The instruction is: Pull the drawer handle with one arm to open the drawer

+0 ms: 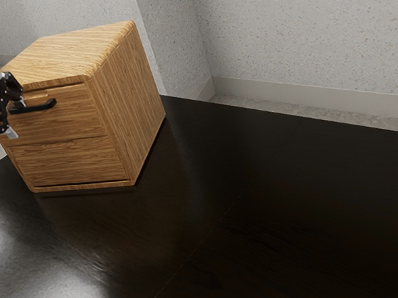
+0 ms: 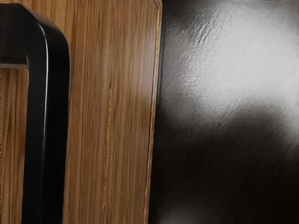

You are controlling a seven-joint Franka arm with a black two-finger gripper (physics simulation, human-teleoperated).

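Dark surface (image 1: 291, 217), grey walls (image 1: 300, 28), drawer handle (image 1: 35, 105)

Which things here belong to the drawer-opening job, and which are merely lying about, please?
For the job: gripper, black handle, top drawer of the wooden cabinet.
Just there: lower drawer, dark tabletop, wall.

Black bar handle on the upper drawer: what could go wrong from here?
1. The gripper meets the black bar handle near its end, not mid-bar; an off-centre pull could bind the upper drawer.
2. The light wooden cabinet sits on the glossy dark table and might slide along instead of the drawer opening.
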